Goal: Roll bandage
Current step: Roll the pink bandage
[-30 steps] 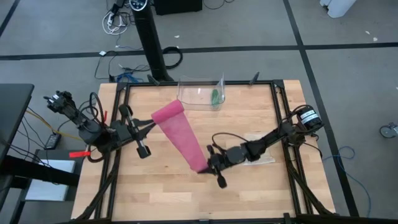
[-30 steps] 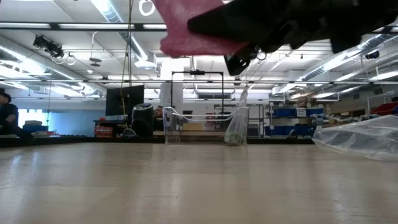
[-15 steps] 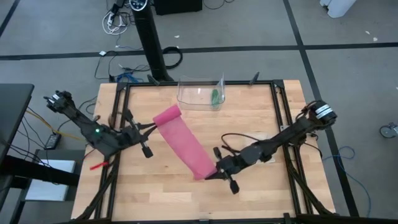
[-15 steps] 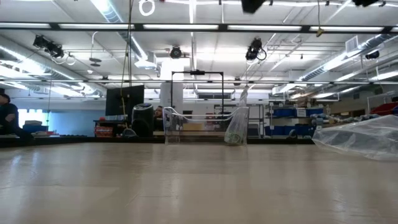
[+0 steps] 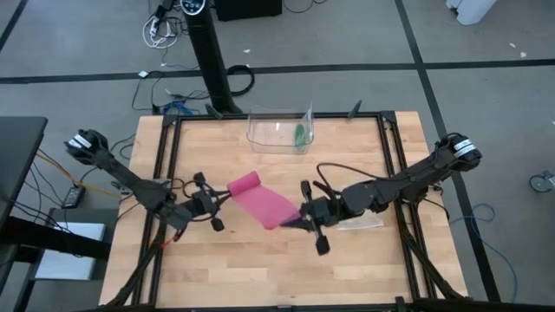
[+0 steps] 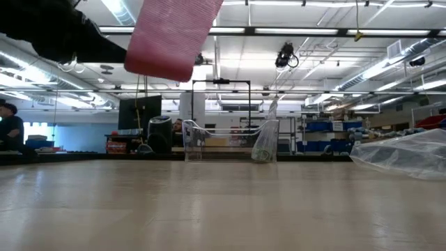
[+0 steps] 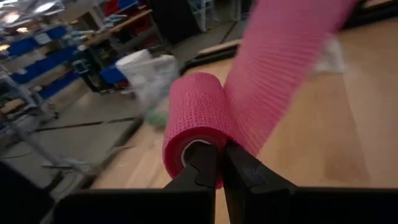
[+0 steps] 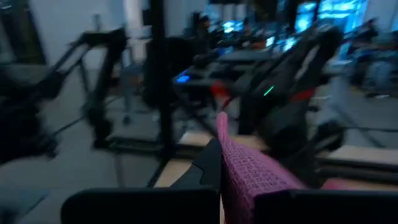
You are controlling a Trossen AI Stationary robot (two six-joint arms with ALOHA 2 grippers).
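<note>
Both arms are on the bandage (image 5: pixel 263 201) right now, holding it up off the table between them, a bit left of centre in the overhead shot. The left gripper (image 5: pixel 224 198) is pinched tight on the rolled end; in its wrist cam the two dark fingers (image 7: pixel 200 169) meet right at the core of the little pink roll, with the loose strip running away from it. The right gripper (image 5: pixel 303 221) is clamped on the other end of the strip, and its wrist cam shows the pink fabric (image 8: pixel 245 174) squeezed edge-on between its closed fingers.

From table height the bandage (image 6: pixel 172 35) hangs in the upper left of the frame, clear of the wooden table (image 6: pixel 223 209).

Other stuff: a clear plastic box (image 5: pixel 279 129) sits at the top centre of the table with a small green item (image 5: pixel 299 134) inside, toward its right end. A crinkly clear plastic piece (image 6: pixel 404 155) lies at the right edge of the low shot. Someone in dark clothes (image 6: pixel 8 132) sits way off at the far left of the room.
</note>
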